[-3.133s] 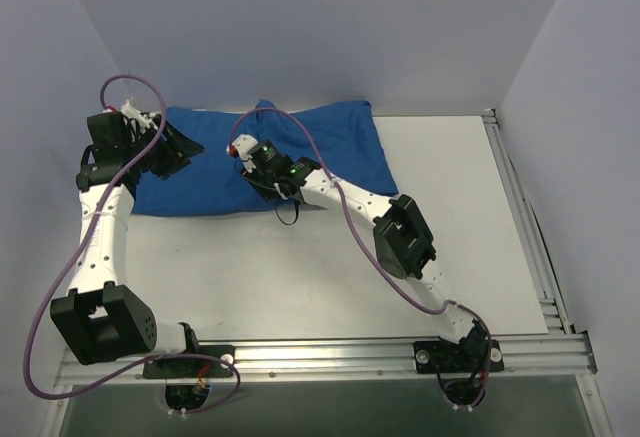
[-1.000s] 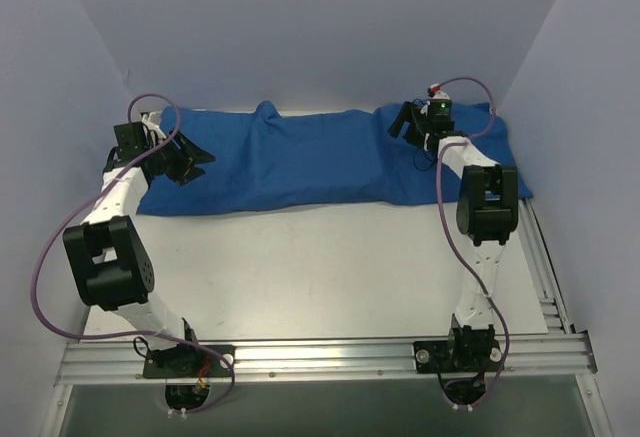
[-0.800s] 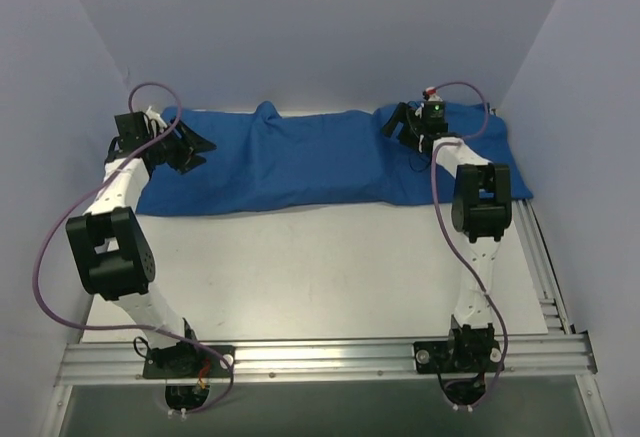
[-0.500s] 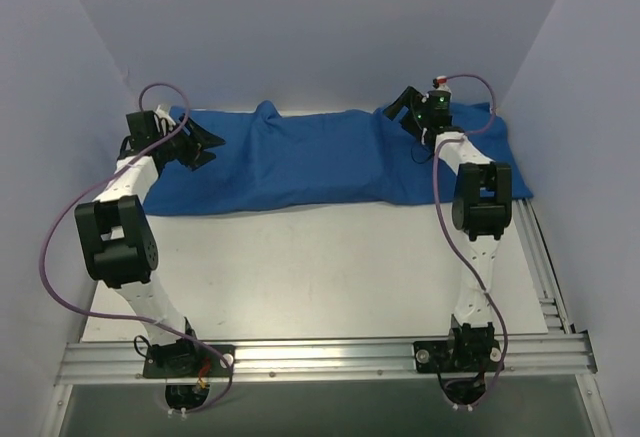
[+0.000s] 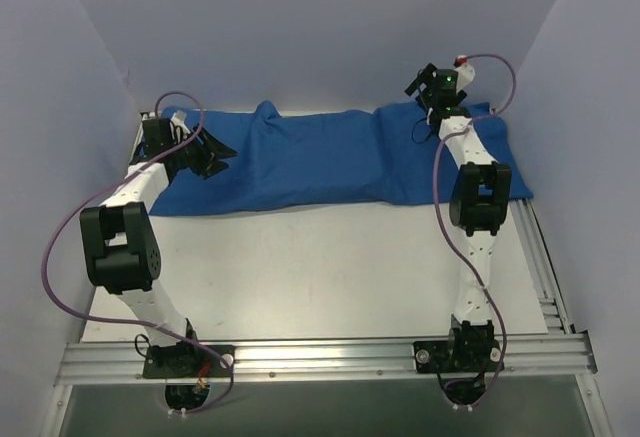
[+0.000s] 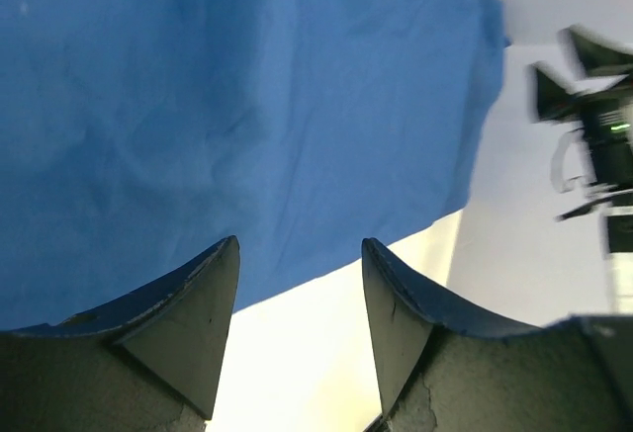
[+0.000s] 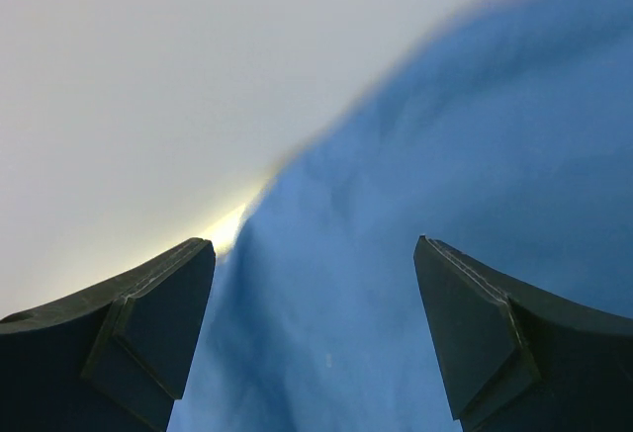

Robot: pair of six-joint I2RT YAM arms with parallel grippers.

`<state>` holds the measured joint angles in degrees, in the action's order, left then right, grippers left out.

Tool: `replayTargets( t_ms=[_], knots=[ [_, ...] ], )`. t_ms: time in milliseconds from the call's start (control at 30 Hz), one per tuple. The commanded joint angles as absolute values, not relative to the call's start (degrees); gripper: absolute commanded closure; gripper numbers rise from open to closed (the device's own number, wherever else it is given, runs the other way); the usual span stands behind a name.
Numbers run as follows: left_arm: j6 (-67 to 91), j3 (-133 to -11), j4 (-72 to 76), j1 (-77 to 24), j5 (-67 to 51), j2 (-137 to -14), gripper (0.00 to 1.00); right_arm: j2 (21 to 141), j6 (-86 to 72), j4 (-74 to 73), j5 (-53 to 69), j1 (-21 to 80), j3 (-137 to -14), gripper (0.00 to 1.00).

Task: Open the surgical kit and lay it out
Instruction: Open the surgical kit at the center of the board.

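the blue cloth wrap (image 5: 320, 162) is lying stretched along the far edge of the table (image 5: 300, 267); no tray or instruments are showing. the left gripper (image 6: 300, 242) is hovering over its left end and the right gripper (image 7: 313, 244) over its far right part, both with fingers spread and pinching nothing. when taking the next fold, be pinching one free top-layer edge only, drawing both ends evenly.

Enclosed on three sides by plain pale lavender walls (image 5: 330, 27). White table (image 5: 320, 267) — aluminium rails (image 5: 330, 355) along near and right edges. Even, diffuse lighting.
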<state>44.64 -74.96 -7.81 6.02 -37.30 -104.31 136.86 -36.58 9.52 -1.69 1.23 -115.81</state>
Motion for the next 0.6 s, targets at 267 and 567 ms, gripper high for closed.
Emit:
replayTargets(
  t_ms=[267, 567],
  knots=[
    [25.1, -79.6, -30.1, 5.1, -18.2, -100.3, 0.4, 145.5, -27.6, 5.3, -9.0, -6.2, -134.8, 0.14],
    [24.0, -89.2, -38.1, 6.5, -3.0, -108.3, 0.47, 143.0, -27.6, -2.3, -13.0, -8.4, -130.6, 0.31]
  ],
)
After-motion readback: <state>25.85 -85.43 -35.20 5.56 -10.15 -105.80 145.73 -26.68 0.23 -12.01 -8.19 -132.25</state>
